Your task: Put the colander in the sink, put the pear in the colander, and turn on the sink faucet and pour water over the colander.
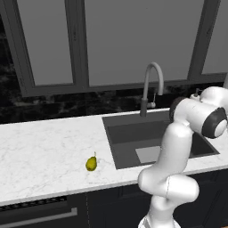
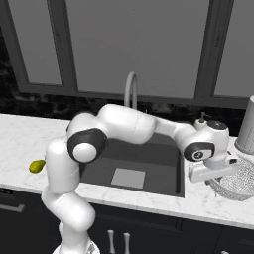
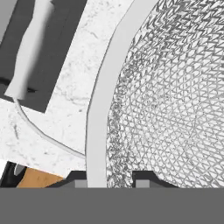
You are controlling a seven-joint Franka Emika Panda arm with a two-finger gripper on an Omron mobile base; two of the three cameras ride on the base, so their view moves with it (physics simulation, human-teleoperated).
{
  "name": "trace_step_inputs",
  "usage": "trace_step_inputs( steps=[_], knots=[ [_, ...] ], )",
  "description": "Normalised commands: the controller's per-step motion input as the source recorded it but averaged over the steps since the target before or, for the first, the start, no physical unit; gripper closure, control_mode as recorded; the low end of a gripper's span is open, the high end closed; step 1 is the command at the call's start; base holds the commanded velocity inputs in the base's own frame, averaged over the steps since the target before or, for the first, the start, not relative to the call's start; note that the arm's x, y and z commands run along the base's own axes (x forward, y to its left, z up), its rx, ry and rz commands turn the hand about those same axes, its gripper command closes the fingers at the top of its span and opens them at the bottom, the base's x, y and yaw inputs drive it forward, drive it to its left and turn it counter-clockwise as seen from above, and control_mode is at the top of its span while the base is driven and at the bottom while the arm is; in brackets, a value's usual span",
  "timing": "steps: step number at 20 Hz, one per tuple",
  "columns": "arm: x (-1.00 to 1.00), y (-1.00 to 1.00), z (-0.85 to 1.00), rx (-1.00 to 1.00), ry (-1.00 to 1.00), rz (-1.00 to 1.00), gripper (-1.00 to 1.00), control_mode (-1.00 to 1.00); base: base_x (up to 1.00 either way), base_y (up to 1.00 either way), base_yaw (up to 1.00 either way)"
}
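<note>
The colander [image 2: 239, 179] rests on the counter right of the sink [image 2: 154, 171], and its mesh bowl [image 3: 175, 87] and pale rim show close up in the hand view. My gripper [image 2: 224, 167] is down at the colander's left rim. In the hand view the gripper [image 3: 110, 181] is open, one finger outside the rim and the other inside over the mesh. The pear [image 1: 91, 163] lies on the counter left of the sink [image 1: 133, 131], far from the gripper, and it also shows as the pear [image 2: 35, 166] at the left edge. The faucet [image 1: 149, 84] stands behind the basin.
A small soap dispenser [image 2: 202, 120] stands behind my wrist near the sink's back right corner. A tall grey cylinder [image 2: 246, 126] stands at the far right, behind the colander. Dark window frames and a black backsplash run along the counter's back.
</note>
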Motion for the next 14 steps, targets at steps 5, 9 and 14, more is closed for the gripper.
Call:
trace_step_inputs(
  steps=[5,9,14],
  knots=[
    [-0.38,0.97,0.32,0.00,-0.01,0.00,1.00,-1.00,0.00,0.00,0.00],
    [-0.01,1.00,0.17,-0.03,-0.07,0.00,1.00,-1.00,0.00,0.00,0.00],
    [0.03,1.00,0.20,-0.06,-0.10,0.00,1.00,-1.00,0.00,0.00,0.00]
  ],
)
